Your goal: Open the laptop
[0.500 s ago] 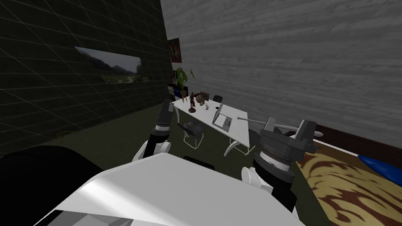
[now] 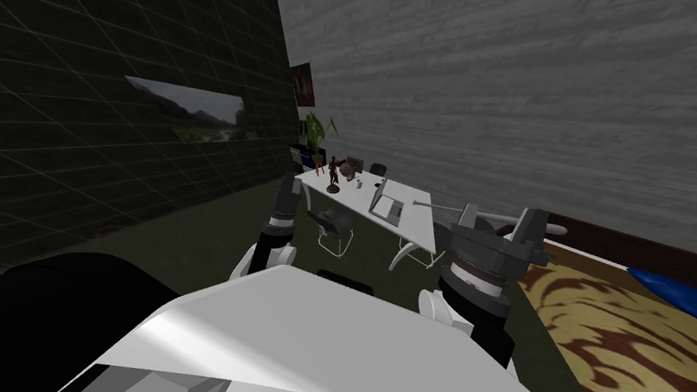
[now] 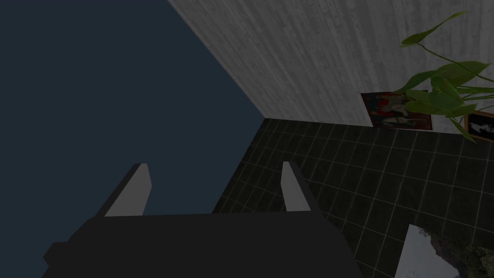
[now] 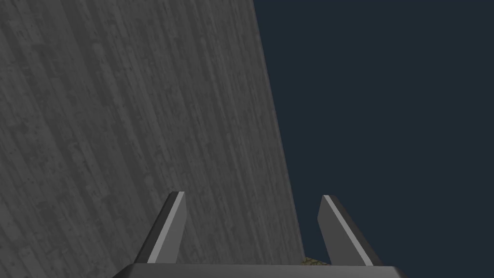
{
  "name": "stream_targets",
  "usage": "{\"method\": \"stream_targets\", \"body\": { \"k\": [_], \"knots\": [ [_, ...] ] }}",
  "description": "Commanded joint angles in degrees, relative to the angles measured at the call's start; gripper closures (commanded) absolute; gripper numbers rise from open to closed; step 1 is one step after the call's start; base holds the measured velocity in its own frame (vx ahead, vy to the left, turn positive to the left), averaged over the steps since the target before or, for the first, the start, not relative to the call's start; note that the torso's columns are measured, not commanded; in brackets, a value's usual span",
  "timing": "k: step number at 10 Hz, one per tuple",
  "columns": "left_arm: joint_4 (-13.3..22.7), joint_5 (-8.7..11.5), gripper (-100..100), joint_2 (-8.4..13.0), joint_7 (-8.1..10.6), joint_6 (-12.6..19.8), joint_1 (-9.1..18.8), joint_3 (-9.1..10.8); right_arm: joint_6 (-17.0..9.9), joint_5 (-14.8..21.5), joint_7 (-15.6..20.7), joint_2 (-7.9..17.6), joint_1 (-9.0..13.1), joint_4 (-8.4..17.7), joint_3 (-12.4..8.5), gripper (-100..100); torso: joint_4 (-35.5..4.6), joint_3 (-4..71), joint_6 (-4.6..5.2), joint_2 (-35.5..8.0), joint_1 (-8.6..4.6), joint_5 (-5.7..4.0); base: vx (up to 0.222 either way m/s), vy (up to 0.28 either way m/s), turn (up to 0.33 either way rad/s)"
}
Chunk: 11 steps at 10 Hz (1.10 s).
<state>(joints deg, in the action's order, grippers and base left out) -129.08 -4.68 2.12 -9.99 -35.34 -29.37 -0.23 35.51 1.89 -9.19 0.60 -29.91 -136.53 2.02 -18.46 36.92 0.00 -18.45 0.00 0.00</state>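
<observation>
The 2 arms are raised well short of the flat white desk [image 2: 419, 220], left gripper [image 3: 214, 166] and right gripper [image 4: 252, 195] spread empty, and the thin grey laptop [image 2: 386, 207] on it seems ajar.

Mostly matt stuff here, hardly any shine anywhere

The big wall [image 2: 532, 78] across the upper right of the head view looks like rough-grained grey wood planks. The tiled wall [image 2: 44, 115] on the left is dark tile with thin pale grout lines. The rug [image 2: 645, 359] at lower right reads as cloth, brown with tan swirls, no gloss. The desk [image 2: 414, 222] is smooth plain white, and the laptop [image 2: 386, 208] on it is flat light grey. The left gripper [image 3: 214, 164] and right gripper [image 4: 252, 195] have smooth matt grey fingers [image 3: 132, 193] on dull dark bodies.
</observation>
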Motion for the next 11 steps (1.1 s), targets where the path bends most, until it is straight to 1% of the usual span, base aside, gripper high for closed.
{"method": "stream_targets", "body": {
  "k": [1, 4, 5, 6, 7, 9, 11],
  "knots": [
    [0.00, 0.00, 0, 0.00, 0.00, 0.00, 0.00, 0.00, 0.00, 0.00, 0.00, 0.00, 0.00, 0.00, 0.00, 0, -4.23, 8.44, 0.00, -4.24, 0.00, 0.00, 0.000, 0.000, 0.000],
    [0.00, 0.00, 0, 0.00, 0.00, 0.00, 0.00, 0.00, 0.00, 0.00, 0.00, 0.00, 0.00, 0.00, 0.00, 0, -16.92, 33.81, 0.00, -16.93, 0.00, 0.00, 0.000, 0.000, 0.000],
    [0.00, 0.00, 0, 0.00, 0.00, 0.00, 0.00, 0.00, -1.03, 0.77, 1.03, 2.70, 0.16, 1.47, -0.66, -100, -21.14, 42.27, 0.00, -21.16, 0.00, 0.00, -0.005, 0.047, 0.023],
    [0.02, 0.00, 0, -0.01, 0.00, 0.00, 0.00, -0.01, -1.71, 1.29, 1.70, 3.96, 0.25, 2.41, -1.09, -100, -23.04, 46.20, -0.01, -23.12, 0.13, 0.03, -0.025, 0.085, 0.019],
    [0.02, 0.00, 0, -0.01, 0.00, 0.00, 0.00, -0.01, -2.54, 1.92, 2.51, 5.28, 0.34, 3.55, -1.62, -100, -23.61, 47.30, 0.00, -23.69, 0.21, 0.06, -0.023, 0.094, 0.016],
    [0.02, 0.00, 0, -0.01, 0.00, 0.00, 0.00, -0.01, -4.65, 3.54, 4.54, 8.01, 0.54, 6.34, -2.93, -100, -23.81, 47.63, -0.01, -23.82, 0.07, 0.02, -0.027, 0.112, 0.021],
    [0.02, 0.00, 0, -0.01, 0.00, 0.00, 0.00, -0.01, -7.24, 5.56, 7.03, 10.93, 0.74, 9.65, -4.55, -100, -23.84, 47.64, 0.00, -23.86, 0.03, 0.01, -0.037, 0.134, 0.021]
  ]
}}
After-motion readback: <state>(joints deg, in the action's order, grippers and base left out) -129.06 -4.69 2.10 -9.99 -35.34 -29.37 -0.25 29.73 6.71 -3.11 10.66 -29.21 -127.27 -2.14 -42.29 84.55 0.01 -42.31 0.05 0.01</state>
